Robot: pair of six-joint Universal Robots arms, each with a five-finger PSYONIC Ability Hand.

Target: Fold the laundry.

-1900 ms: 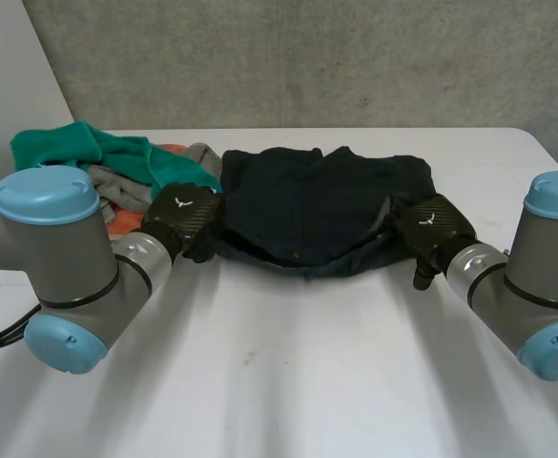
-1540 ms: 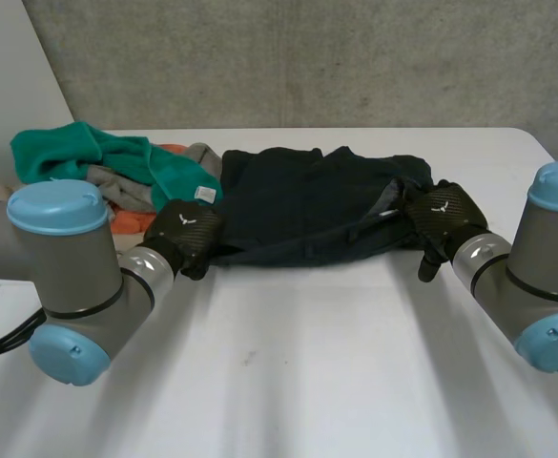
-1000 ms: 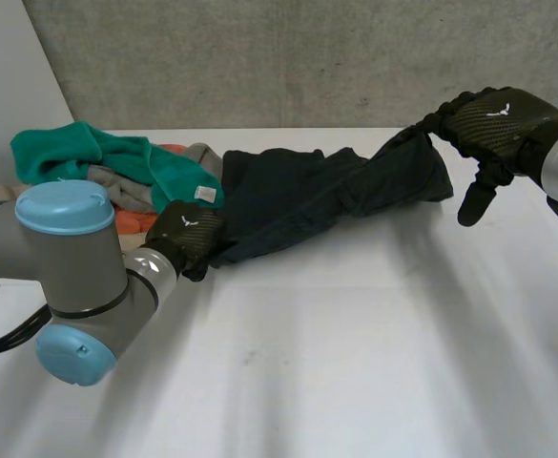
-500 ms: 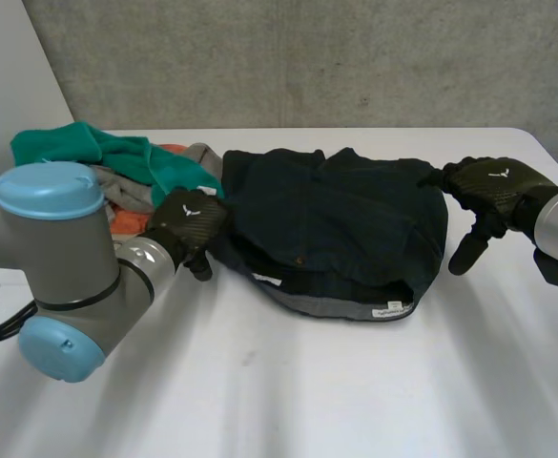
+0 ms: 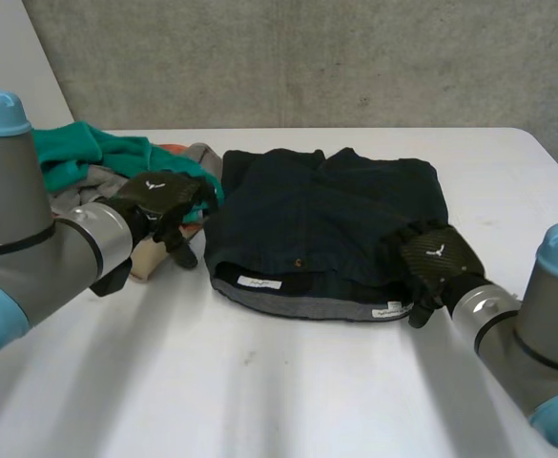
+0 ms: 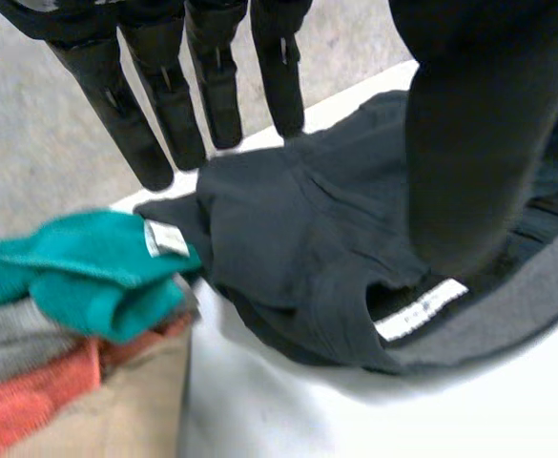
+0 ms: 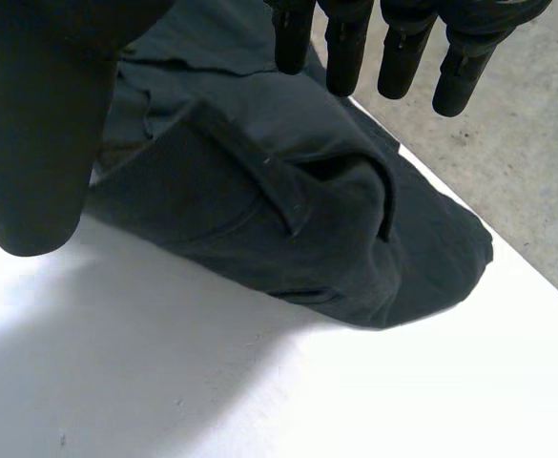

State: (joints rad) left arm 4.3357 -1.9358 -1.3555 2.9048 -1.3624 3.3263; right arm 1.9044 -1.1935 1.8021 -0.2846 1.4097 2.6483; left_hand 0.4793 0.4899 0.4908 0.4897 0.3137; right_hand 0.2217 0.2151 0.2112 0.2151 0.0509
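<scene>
Navy cloth, a pair of shorts or trousers, lies spread out unfolded in the middle of the white table. A grey inner band and a white label show along the near edge. The left hand hovers off the cloth's left side, between it and the heap of unfolded laundry. Its fingers are straight and apart from the thumb, and they hold nothing. The right hand sits at the near right corner of the navy piece, its fingers also straight and spread clear of the thumb, with nothing clamped. I cannot tell whether it rests on the fabric.

There is no fold yet. The waistband's layers are not lined up at the near edge, so a hand sliding across the top could push the upper layer back and bunch it up. The right hand is the likelier culprit, being so close to that corner. On the other side, the green towel lies just beside the navy cloth's far left edge. A careless grab there could catch both pieces and drag the navy one askew.
</scene>
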